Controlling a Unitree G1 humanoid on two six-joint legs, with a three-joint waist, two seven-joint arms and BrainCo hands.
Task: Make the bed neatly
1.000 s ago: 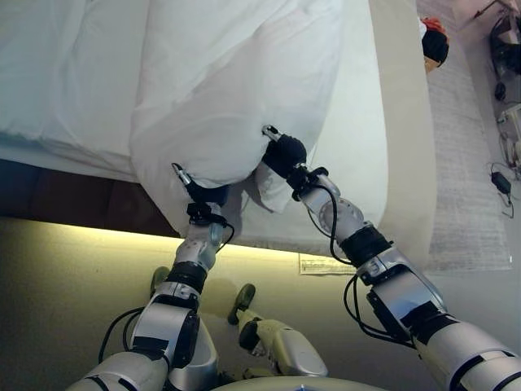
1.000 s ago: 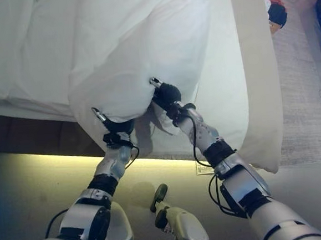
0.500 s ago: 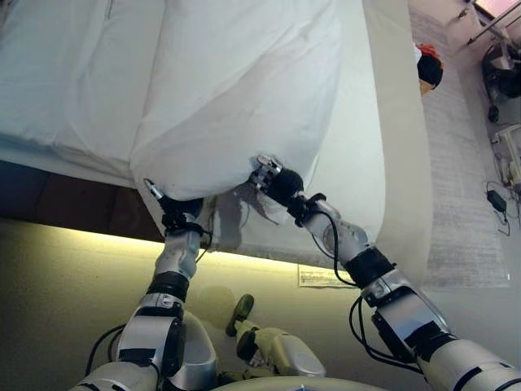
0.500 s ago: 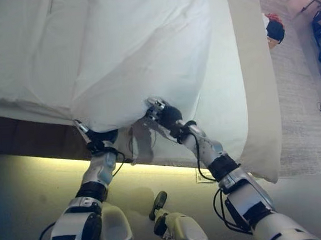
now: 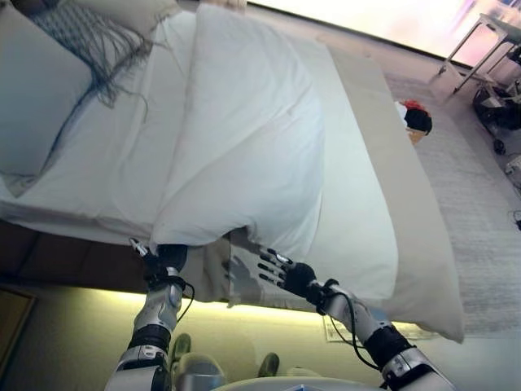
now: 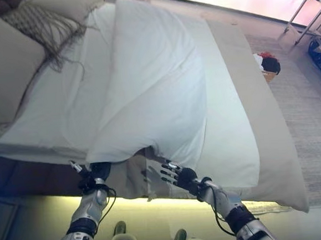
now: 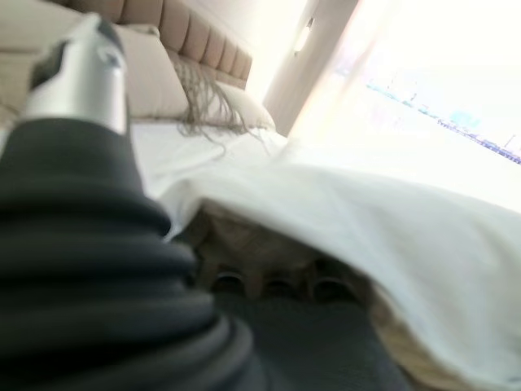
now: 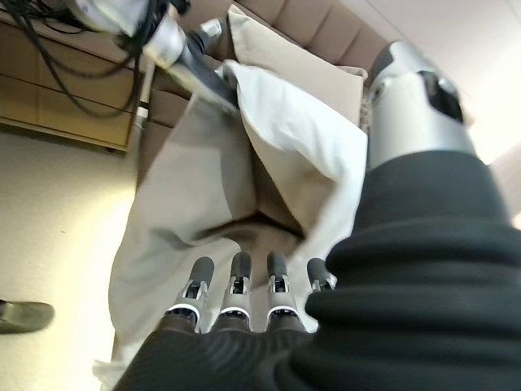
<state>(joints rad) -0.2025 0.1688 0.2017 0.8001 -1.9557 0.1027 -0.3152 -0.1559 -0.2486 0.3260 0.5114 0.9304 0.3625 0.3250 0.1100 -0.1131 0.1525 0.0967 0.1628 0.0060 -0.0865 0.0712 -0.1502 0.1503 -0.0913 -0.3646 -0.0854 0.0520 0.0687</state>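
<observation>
A white duvet (image 5: 244, 155) lay folded back in a long thick band across the bed (image 5: 358, 220), running from about 12 o'clock down to 6 o'clock in the eye views, its near corner hanging over the bed's near edge. The left hand (image 5: 159, 259), at roughly 7 o'clock, was tucked up under that corner; in its own wrist view the fingers (image 7: 277, 285) reached under the duvet's edge with the thumb well apart outside it, so the hand was open and not clamped on the duvet. The right hand (image 5: 281, 272), at about 6 o'clock, was just beside the hanging edge with its fingers (image 8: 236, 285) straight and spread apart, holding nothing; whether the tips touched the fabric could not be told. Below the duvet a beige bed skirt (image 8: 187, 195) draped down the side of the bed.

At 10 to 11 o'clock sat a beige pillow (image 5: 37, 90), with a grey fringed throw (image 5: 98, 45) lying beside it toward the head of the bed. A beige runner (image 5: 407, 204) stretched along the foot of the bed from 1 o'clock to 4 o'clock. On the grey rug (image 5: 480, 212) at 2 o'clock stood a small thing with a red and black top (image 5: 417, 118). No brand, label or readable writing showed anywhere.
</observation>
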